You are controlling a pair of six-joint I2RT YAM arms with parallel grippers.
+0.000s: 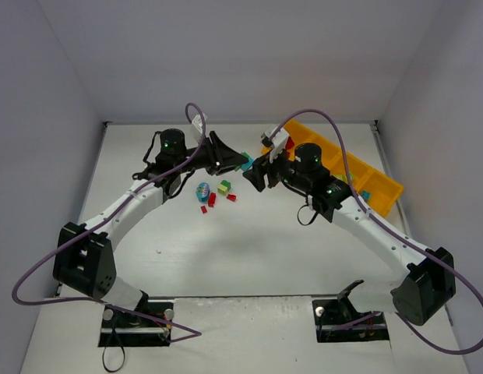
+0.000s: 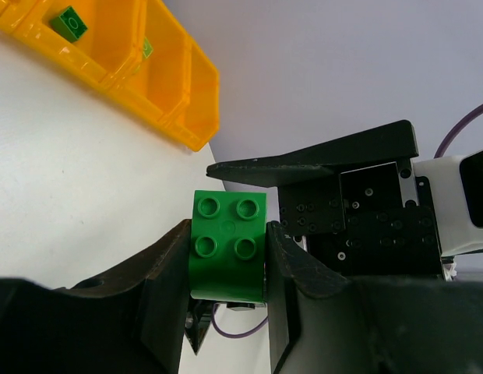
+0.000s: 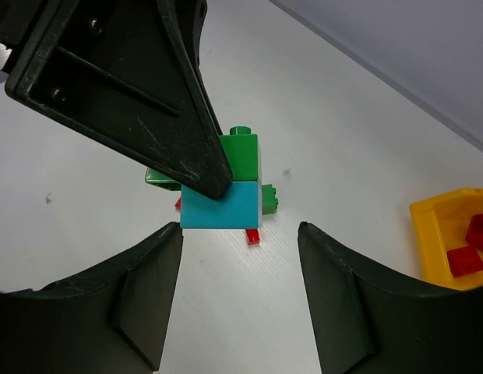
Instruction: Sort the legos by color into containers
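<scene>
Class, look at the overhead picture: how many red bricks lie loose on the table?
3 red bricks on the table, close together near its middle: the nearest one, one just beyond it, one further right. More may be hidden from this view.

A robotics lab cell: plain walls (image 1: 226, 54) box in a white table (image 1: 249, 249), with arm bases (image 1: 136, 323) bolted at six o'clock.
</scene>
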